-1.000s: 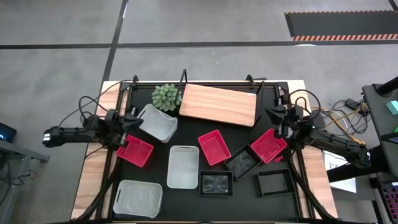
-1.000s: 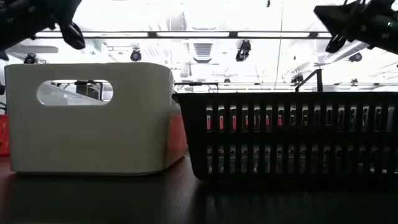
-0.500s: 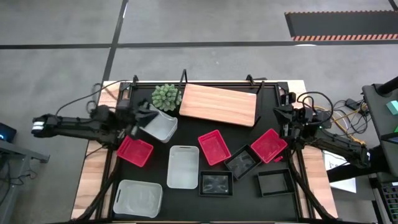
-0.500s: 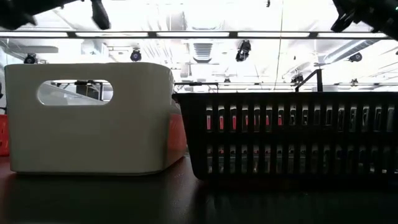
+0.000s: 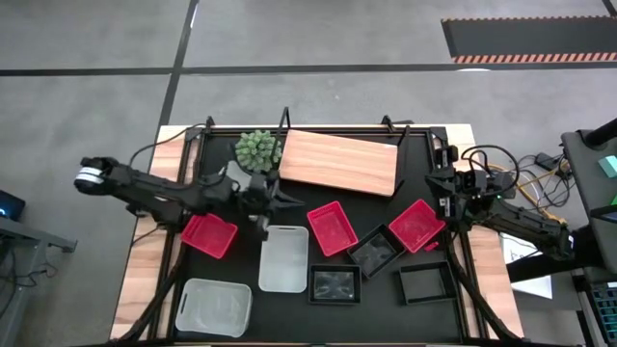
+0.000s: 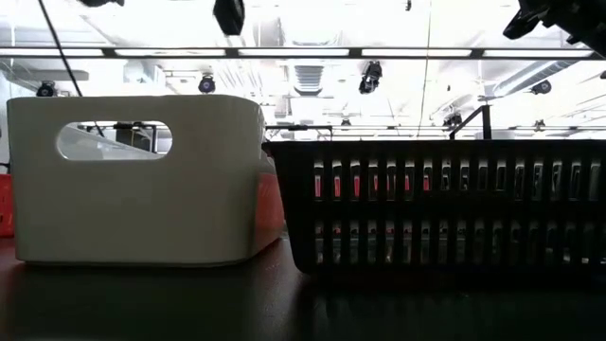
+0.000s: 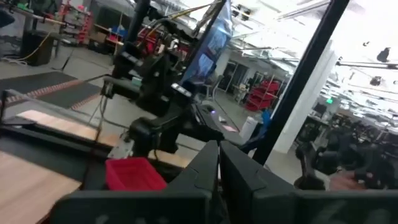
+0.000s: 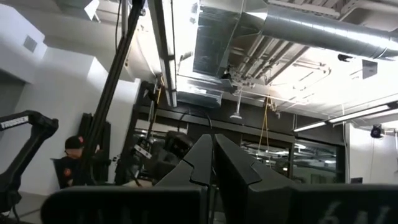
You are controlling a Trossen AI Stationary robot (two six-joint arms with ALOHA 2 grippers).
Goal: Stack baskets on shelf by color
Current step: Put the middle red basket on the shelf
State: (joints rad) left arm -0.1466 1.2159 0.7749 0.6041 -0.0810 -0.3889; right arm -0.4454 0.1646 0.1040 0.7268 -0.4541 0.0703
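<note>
Left gripper [image 5: 277, 200] is swung inward from the table's left side, now above white basket [image 5: 253, 196] | fingers pressed together, nothing held | right gripper [image 5: 445, 193] closed, empty, beside shelf [image 5: 339, 162].

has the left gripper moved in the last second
Yes. In the high view the left gripper has swung rightward, from left of the plant to below its right edge.

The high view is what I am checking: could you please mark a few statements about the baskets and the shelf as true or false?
1. The wooden shelf carries a basket. False: it is bare.
2. The green plant sits beside the shelf. True.
3. The left tool is shut. True.
4. The right tool holds a red basket. False: it is shut on nothing, near the red basket.
</note>
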